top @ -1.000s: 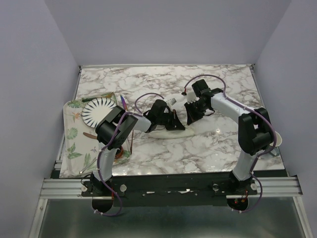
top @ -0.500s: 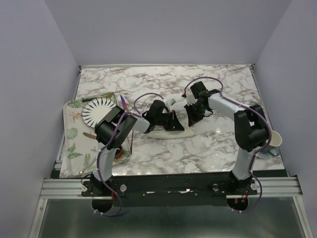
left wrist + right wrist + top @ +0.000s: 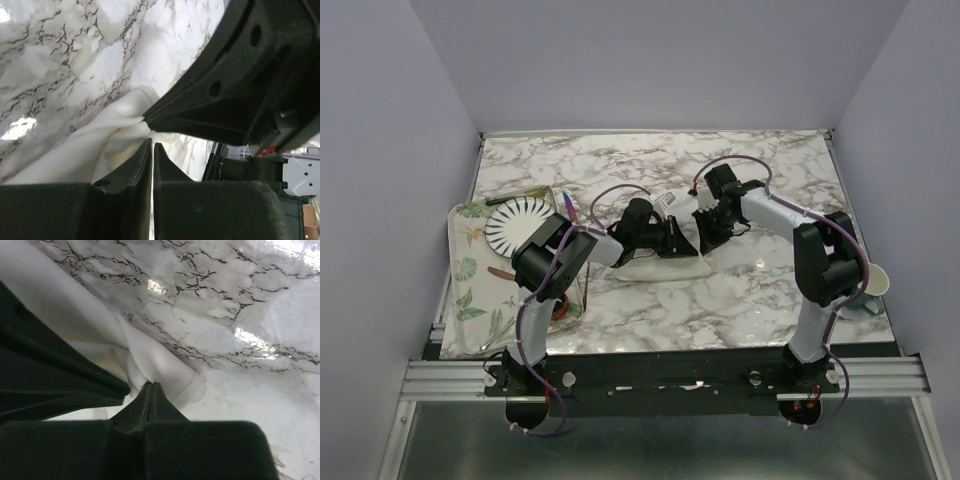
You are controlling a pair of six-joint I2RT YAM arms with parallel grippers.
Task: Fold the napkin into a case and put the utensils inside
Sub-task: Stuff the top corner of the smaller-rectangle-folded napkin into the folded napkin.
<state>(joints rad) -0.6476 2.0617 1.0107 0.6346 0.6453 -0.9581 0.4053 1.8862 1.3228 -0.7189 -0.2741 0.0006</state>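
Note:
The cream napkin [image 3: 650, 266] lies bunched on the marble table's middle, under both grippers. My left gripper [image 3: 672, 243] is shut on its cloth, which also shows in the left wrist view [image 3: 95, 150]. My right gripper [image 3: 704, 238] is shut on a raised fold at the napkin's right end [image 3: 160, 360], close beside the left gripper. A slim purple-blue utensil [image 3: 566, 205] lies at the far edge of the leaf-patterned tray [image 3: 468, 295]. A copper utensil [image 3: 504, 272] lies on that tray; I cannot tell which one it is. No folded case shows.
A white plate with black radial stripes [image 3: 515, 225] sits on the tray at the left. A small white cup [image 3: 878, 283] stands near the right edge beside the right arm. The left arm hides part of the tray.
The right gripper has come down a little. The napkin's right end is now gathered and raised between them.

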